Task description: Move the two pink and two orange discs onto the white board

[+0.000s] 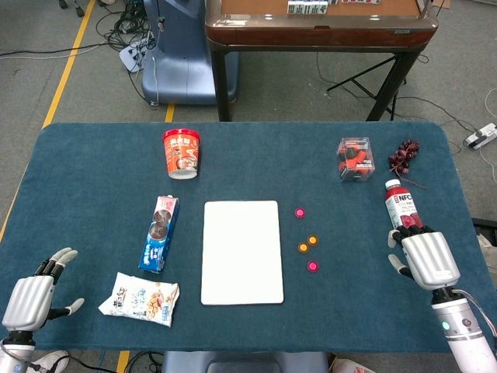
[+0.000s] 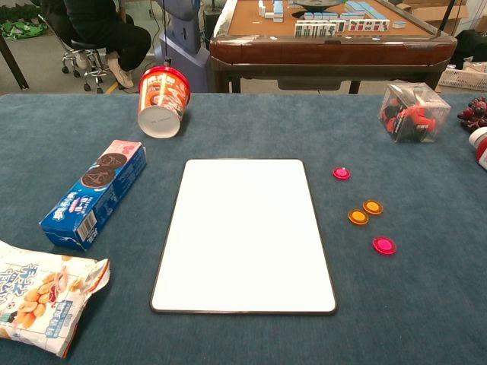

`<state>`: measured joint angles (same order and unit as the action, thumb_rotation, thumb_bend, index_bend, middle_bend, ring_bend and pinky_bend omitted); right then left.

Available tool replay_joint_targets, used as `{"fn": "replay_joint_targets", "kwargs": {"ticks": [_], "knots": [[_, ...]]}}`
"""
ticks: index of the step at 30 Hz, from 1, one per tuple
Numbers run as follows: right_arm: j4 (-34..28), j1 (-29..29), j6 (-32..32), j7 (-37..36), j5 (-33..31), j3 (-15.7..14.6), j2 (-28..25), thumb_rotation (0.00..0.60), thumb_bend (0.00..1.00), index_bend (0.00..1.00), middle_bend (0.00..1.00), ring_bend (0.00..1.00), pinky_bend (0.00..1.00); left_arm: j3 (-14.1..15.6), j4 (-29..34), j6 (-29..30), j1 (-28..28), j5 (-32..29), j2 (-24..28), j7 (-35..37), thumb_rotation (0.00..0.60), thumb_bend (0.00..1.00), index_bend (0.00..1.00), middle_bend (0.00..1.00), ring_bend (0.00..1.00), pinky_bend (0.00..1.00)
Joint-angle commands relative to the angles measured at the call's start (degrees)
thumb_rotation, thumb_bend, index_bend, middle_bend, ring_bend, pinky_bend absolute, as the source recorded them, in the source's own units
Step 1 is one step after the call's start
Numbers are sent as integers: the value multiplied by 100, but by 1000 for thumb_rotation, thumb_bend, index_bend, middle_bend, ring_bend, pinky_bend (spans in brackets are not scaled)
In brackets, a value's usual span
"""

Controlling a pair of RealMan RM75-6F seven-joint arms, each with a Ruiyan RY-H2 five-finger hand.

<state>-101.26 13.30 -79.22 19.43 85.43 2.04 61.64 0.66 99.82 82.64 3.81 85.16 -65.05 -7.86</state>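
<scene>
Head view showing four discs lying right of centre, in a loose column just beside the right edge of the white board (image 1: 241,252): upper pink disc (image 1: 300,212), two orange discs (image 1: 308,244) nearly touching each other, lower pink disc (image 1: 312,266). Sitting lower right, the right hand (image 1: 423,258), fingers relaxed and apart, holding nothing, back of the hand facing up. Lying to its left, toward frame centre, all four discs (so clearly the nearer hand). Resting at far lower left, the left hand (image 1: 35,291), also spread and empty, with the board between it and the discs. Lying just above the right hand, a red juice bottle (image 1: 401,203), probably the one thing to avoid knocking. Keeping well apart at left: cookie box (image 1: 159,232), snack bag (image 1: 141,299), noodle cup (image 1: 181,152).
</scene>
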Motion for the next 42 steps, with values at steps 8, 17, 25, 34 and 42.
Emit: {"fn": "replay_joint_targets", "kwargs": {"ticks": [8, 17, 25, 34, 42], "knots": [[133, 187, 359, 111, 5, 19, 296, 600, 290, 535, 501, 458, 553, 29, -75, 4, -34, -15, -50, 19, 600, 92, 194, 159, 210, 605], [216, 544, 979, 612, -242, 80, 796, 600, 55, 436, 949, 899, 959, 42, -125, 81, -75, 47, -69, 96, 600, 92, 194, 159, 210, 605], [272, 908, 1561, 1014, -519, 103, 1274, 600, 0, 423, 1000, 1000, 1000, 52, -246, 90, -112, 23, -76, 231, 600, 92, 194, 159, 210, 605], [339, 1323, 2218, 1588, -1106, 104, 1637, 600, 102, 423, 1000, 1000, 1000, 88, -339, 84, -150, 30, -128, 299, 600, 92, 194, 159, 210, 605], [432, 1515, 2343, 1896, -1489, 100, 1868, 600, 131, 423, 1000, 1000, 1000, 109, -404, 84, -180, 33, -164, 350, 600, 92, 194, 159, 210, 605]]}}
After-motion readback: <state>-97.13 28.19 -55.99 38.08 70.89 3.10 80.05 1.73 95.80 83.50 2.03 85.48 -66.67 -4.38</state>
